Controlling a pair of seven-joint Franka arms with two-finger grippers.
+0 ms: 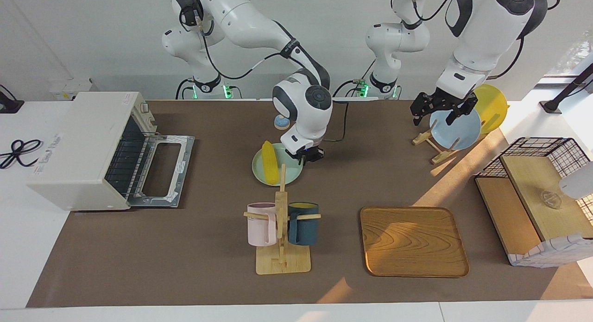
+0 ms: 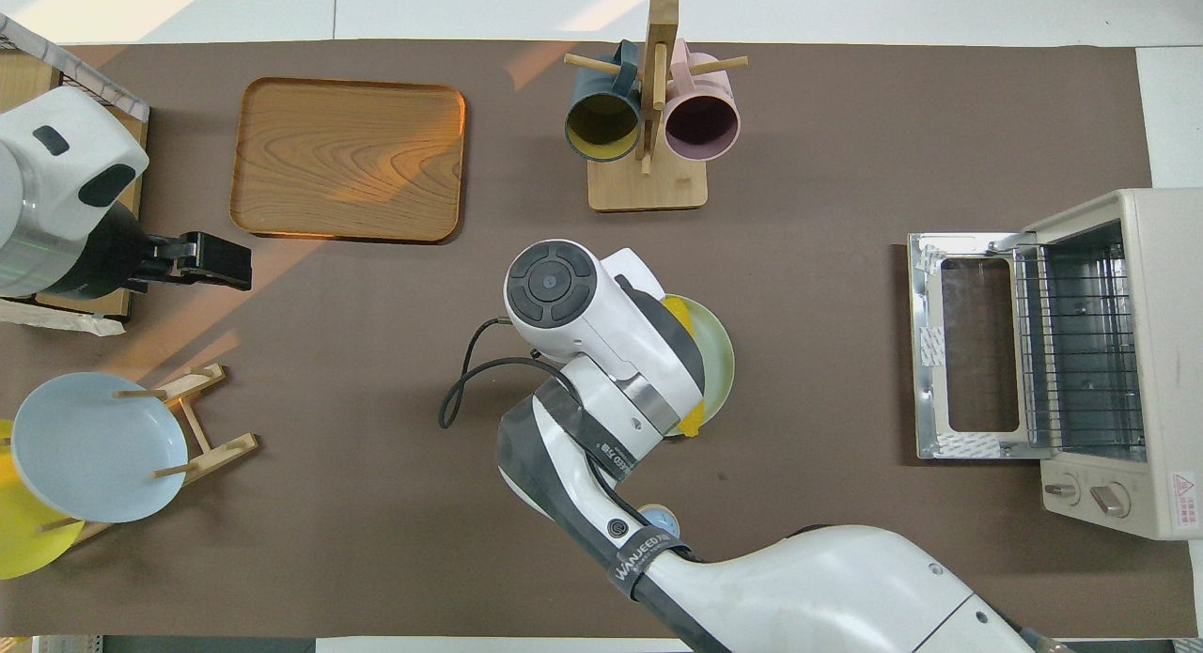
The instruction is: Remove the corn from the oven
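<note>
The corn [image 1: 270, 167] is a yellow cob lying on a pale green plate [image 1: 287, 176] in the middle of the table, nearer to the robots than the mug rack. My right gripper [image 1: 305, 156] is opening at that plate's rim. I cannot tell whether the plate touches the table. In the overhead view my right arm hides most of the corn [image 2: 679, 317] and part of the plate [image 2: 716, 352]. The off-white oven [image 1: 78, 146] stands at the right arm's end with its door [image 1: 160, 171] dropped open and its rack bare. My left gripper [image 1: 432, 118] waits, open, above the table between the plate stand and the wooden tray.
A wooden mug rack [image 1: 281, 229] holds a pink mug [image 1: 261, 224] and a dark blue mug [image 1: 304, 224]. A wooden tray [image 1: 413, 242], a small blue knobbed lid [image 1: 281, 122], a stand with a blue plate [image 1: 458, 129] and a yellow plate [image 1: 493, 104], and a wire shelf [image 1: 542, 192] are also on the table.
</note>
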